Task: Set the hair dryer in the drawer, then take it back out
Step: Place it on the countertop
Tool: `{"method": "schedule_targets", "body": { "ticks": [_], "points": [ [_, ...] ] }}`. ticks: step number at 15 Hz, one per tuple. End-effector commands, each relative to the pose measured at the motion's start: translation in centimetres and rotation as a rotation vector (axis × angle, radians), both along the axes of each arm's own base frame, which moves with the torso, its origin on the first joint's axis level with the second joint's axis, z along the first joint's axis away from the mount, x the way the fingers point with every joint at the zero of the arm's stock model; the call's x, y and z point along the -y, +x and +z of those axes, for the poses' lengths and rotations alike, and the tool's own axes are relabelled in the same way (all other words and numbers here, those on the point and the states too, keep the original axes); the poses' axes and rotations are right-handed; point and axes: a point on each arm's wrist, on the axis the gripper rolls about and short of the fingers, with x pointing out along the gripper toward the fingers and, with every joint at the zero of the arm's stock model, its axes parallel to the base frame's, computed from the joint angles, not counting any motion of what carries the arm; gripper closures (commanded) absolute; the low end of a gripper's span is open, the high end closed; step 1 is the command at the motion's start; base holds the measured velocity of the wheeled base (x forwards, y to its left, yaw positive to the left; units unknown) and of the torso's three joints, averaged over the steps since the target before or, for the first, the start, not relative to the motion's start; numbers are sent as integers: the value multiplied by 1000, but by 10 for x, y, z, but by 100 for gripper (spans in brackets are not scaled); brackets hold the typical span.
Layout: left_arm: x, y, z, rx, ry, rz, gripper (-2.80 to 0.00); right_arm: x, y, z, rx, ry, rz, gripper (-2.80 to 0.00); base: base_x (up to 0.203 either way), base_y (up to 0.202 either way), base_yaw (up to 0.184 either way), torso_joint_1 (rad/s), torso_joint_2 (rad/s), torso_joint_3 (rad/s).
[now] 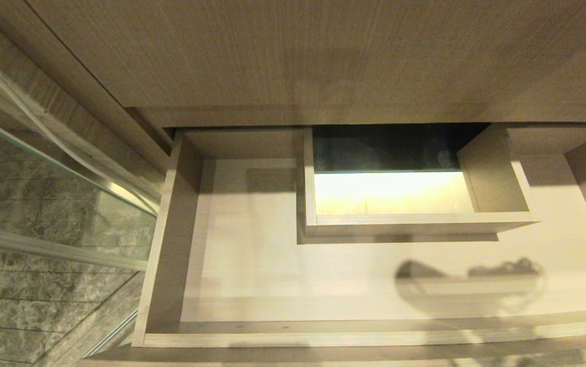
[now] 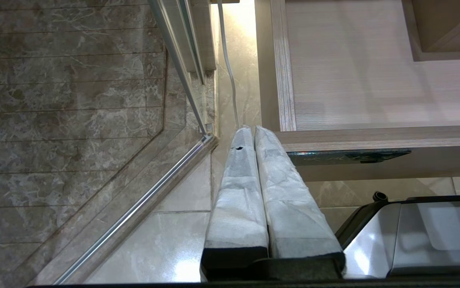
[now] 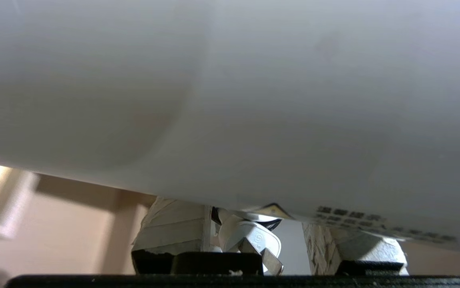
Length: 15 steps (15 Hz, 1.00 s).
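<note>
The right gripper (image 3: 254, 236) is clamped on the hair dryer (image 3: 230, 100): its two tape-wrapped fingers (image 3: 175, 228) stand partly apart, one on each side, and between them sits the dryer's white plug (image 3: 254, 240) and a bit of cord. The fat white barrel of the dryer spreads across nearly all of the right wrist view, pressed close to the camera, with a line of small printed text along its underside at about 4 o'clock. Past the barrel, at 8 o'clock in that view, a patch of pale beige drawer floor and a wooden wall edge show through.

From the head view neither the right gripper nor the dryer itself can be seen; only a soft shadow shaped like a barrel with a tangle of cord (image 1: 471, 285) lies on the drawer floor at about 4 o'clock. The drawer (image 1: 252, 239) is pulled open, wide and pale, and the boxed rectangular cutout (image 1: 395, 191) rises from its base at 1 o'clock, brightly lit inside.

The left gripper (image 2: 254, 130) hangs parked off the drawer's left front corner, its wrapped fingers (image 2: 238, 192) pressed together and empty. Beyond it at 9 o'clock are marbled floor tiles (image 2: 65, 120) and the metal-edged glass panel (image 2: 141, 208) of a shower screen.
</note>
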Motion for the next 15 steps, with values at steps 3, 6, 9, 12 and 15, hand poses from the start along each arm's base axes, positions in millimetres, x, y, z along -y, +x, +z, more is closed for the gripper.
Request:
{"method": "schedule_targets", "body": {
  "ticks": [3, 6, 9, 12, 15],
  "points": [
    [0, 0, 0, 1, 0, 1, 0, -4, -6, 0, 78, 116, 71, 0, 0, 0, 0, 0, 0, 0],
    [0, 0, 0, 1, 0, 1, 0, -10, -14, -5, 162, 123, 115, 0, 0, 0, 0, 84, -90, -15],
    [0, 0, 0, 1, 0, 1, 0, -12, -17, -6, 186, 103, 114, 0, 0, 0, 0, 219, -84, -148],
    [0, 0, 0, -1, 0, -1, 0, -13, -17, -5, 188, 98, 115, 0, 4, -8, 154, 228, -551, -228],
    [0, 0, 0, 1, 0, 1, 0, -16, -22, -10, 189, 106, 117, 0, -3, -5, 179, 126, -459, -129]
  ]
}}
